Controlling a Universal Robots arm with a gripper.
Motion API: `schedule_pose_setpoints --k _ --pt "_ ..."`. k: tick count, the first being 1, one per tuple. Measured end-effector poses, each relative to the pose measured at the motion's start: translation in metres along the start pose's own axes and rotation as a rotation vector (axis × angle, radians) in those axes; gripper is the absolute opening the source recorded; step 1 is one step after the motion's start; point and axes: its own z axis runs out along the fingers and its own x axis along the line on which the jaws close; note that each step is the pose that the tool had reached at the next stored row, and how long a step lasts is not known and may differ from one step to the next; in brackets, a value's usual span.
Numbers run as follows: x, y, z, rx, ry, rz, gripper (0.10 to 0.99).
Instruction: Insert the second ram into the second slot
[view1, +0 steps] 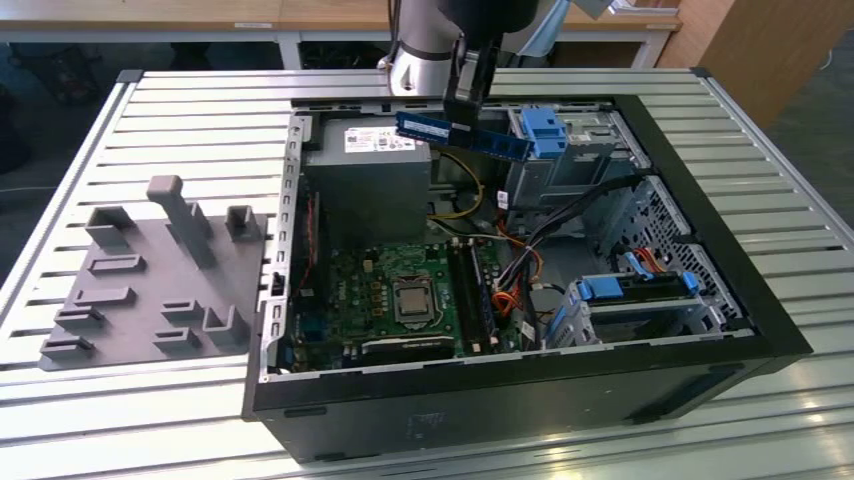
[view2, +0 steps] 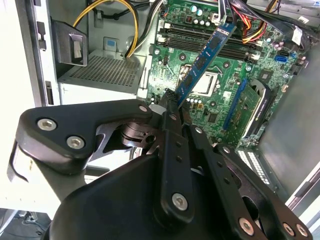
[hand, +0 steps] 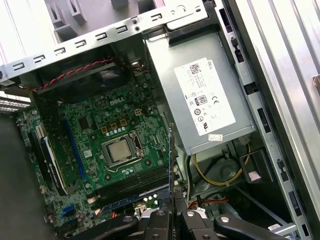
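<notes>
Closest thing in the second wrist view is the gripper (view2: 170, 100). It's closed down on the ram (view2: 207, 50), with the black fingers (view2: 176, 116) pinching the blue stick's middle and one end poking out past them toward the board (view2: 220, 107). In the first wrist view you get the ram (hand: 171, 160) edge-on, a thin blue line rising from the gripper (hand: 172, 212).

From the exterior view the gripper (view1: 463, 118) grips the ram (view1: 505, 144) around its middle. The stick hangs in the air over the open case (view1: 534, 410), nearly level and dipping a bit toward the exterior view's right. It's touching nothing but the fingers.

Below it the dark slots (hand: 132, 182) run alongside the CPU socket (hand: 120, 150), and the ram is well apart from them. Next to the board is the grey PSU (view1: 367, 175), and just beside the ram there's a blue drive clip (view1: 545, 130). The case lies on a slatted table (view1: 200, 110), with a grey fixture (view1: 160, 270) on the exterior view's left.
</notes>
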Motion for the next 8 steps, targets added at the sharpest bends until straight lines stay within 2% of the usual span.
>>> schedule_pose_setpoints --k 8 --pt "0.0 0.0 0.0 0.0 -0.0004 0.01 0.141"
